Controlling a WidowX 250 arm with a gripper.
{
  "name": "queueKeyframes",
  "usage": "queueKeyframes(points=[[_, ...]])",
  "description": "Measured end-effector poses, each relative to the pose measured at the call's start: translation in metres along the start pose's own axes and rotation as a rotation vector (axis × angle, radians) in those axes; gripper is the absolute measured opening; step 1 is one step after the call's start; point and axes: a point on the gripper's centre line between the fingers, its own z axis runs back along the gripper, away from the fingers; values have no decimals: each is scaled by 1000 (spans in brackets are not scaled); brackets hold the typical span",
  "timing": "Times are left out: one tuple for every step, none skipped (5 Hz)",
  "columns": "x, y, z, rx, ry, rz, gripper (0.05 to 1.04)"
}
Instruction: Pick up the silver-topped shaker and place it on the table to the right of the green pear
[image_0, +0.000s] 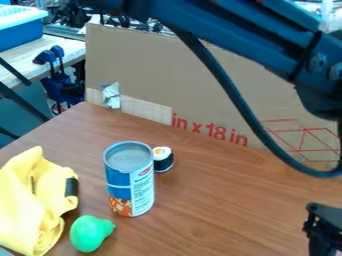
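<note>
Wood-grained tabletop (224, 215) bears a cylindrical can (129, 182) near crumpled cloth (27, 200).

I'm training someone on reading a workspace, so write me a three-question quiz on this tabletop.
1. True or false: the can stands upright on the table.
2. What colour is the cloth at the left?
A) Red
B) Yellow
C) White
3. Fill the gap: the green pear-shaped object is ____ the camera than the small sushi-like piece.

Key: 1. True; 2. B; 3. nearer to
</note>
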Motion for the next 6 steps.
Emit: queueKeyframes(points=[[0,-1,-6,-12,16,7,1001],[-1,-3,-10,-12,26,18,1001],[-1,-8,-14,-16,21,19,952],[-2,-13,-17,-18,17,26,789],[-2,-15,-18,-16,0,40,785],[-7,-14,-17,1,-1,55,785]])
